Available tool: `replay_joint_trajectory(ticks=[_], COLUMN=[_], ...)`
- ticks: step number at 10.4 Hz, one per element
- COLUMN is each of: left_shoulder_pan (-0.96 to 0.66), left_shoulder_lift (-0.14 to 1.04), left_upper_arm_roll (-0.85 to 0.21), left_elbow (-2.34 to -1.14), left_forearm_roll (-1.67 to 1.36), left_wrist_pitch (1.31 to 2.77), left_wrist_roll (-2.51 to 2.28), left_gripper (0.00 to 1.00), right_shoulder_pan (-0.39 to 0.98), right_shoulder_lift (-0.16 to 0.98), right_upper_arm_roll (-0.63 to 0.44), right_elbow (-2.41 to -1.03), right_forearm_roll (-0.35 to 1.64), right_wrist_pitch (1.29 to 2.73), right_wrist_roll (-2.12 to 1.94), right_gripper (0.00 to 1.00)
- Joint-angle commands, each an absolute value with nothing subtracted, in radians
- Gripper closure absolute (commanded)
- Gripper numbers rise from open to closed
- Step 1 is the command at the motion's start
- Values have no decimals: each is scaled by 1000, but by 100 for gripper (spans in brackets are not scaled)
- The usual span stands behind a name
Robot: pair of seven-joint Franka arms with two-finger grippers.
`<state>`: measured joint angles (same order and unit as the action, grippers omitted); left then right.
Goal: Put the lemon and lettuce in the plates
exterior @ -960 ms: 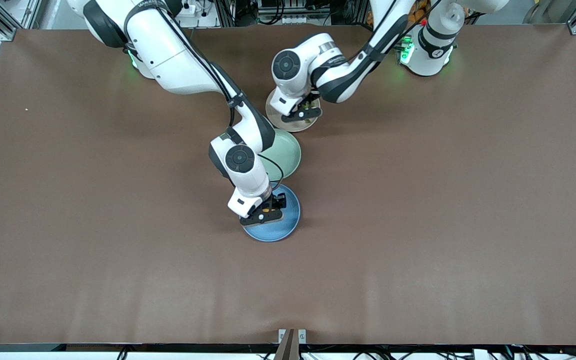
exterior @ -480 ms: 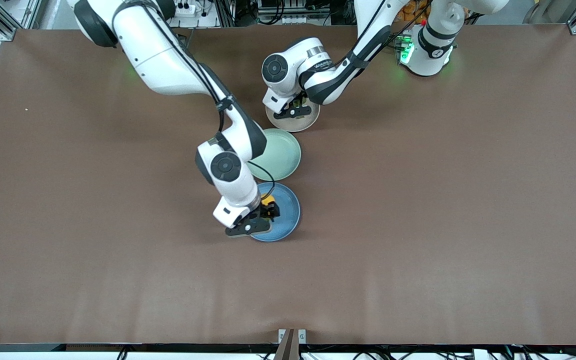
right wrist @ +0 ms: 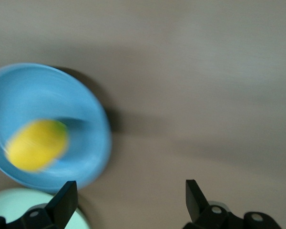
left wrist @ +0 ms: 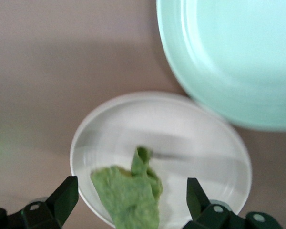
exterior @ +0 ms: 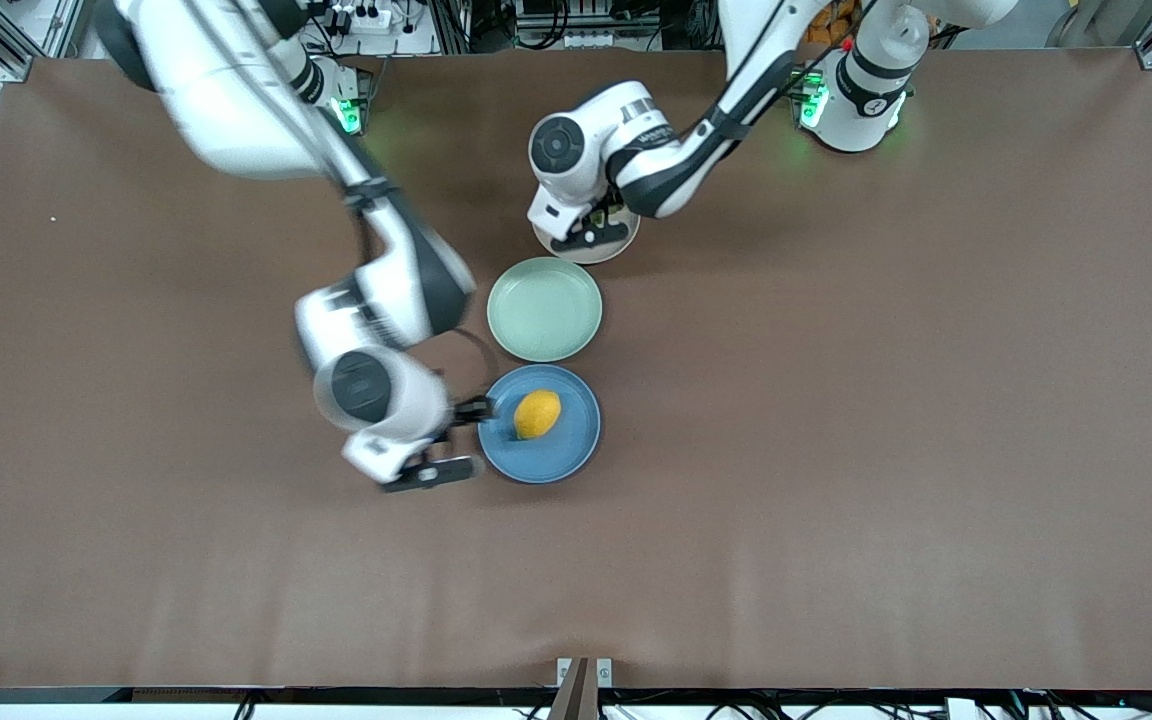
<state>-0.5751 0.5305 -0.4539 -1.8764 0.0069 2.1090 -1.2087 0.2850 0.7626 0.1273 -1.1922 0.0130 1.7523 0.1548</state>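
The yellow lemon (exterior: 537,414) lies in the blue plate (exterior: 568,452); both also show in the right wrist view, the lemon (right wrist: 37,145) on the blue plate (right wrist: 52,93). My right gripper (exterior: 461,432) is open and empty over the bare table beside the blue plate, toward the right arm's end; its jaws (right wrist: 128,200) stand wide apart. The green lettuce (left wrist: 128,195) lies in the pale beige plate (left wrist: 205,157). My left gripper (exterior: 596,222) hangs low over that plate (exterior: 588,250), open, with the lettuce between its spread fingers. The left hand hides the lettuce in the front view.
A pale green plate (exterior: 544,308) sits between the beige and blue plates, nearly touching both; it also shows in the left wrist view (left wrist: 238,57) and the right wrist view (right wrist: 14,210). Brown table (exterior: 836,400) spreads wide toward both ends.
My right gripper has opened, left the lemon in the blue plate and swung off it toward the right arm's end. My left gripper stays over the beige plate, barely shifted.
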Motion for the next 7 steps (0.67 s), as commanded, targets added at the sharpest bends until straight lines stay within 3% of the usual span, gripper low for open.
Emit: replay_joint_trajectory(ticks=[1,7], left_shoulder_pan=[-488,-223], left_shoulder_lift=[506,506], left_upper_arm_roll=[-411,-410], left_elbow=[-1803,-1686], left_forearm_roll=[37,202], left_wrist_pitch=[2033,1997], left_wrist_roll=[-1223,-1203], left_gripper=[0,0], right_shoulder_pan=[126,-113], right_shoulder_lift=[720,612], right_upper_arm_roll=[163,153], right_elbow=[-1206,-1207], right_forearm_roll=[17,-77], right_wrist_pitch=[1579,1477], right_wrist_roll=[-21,-28], right_gripper=[0,0])
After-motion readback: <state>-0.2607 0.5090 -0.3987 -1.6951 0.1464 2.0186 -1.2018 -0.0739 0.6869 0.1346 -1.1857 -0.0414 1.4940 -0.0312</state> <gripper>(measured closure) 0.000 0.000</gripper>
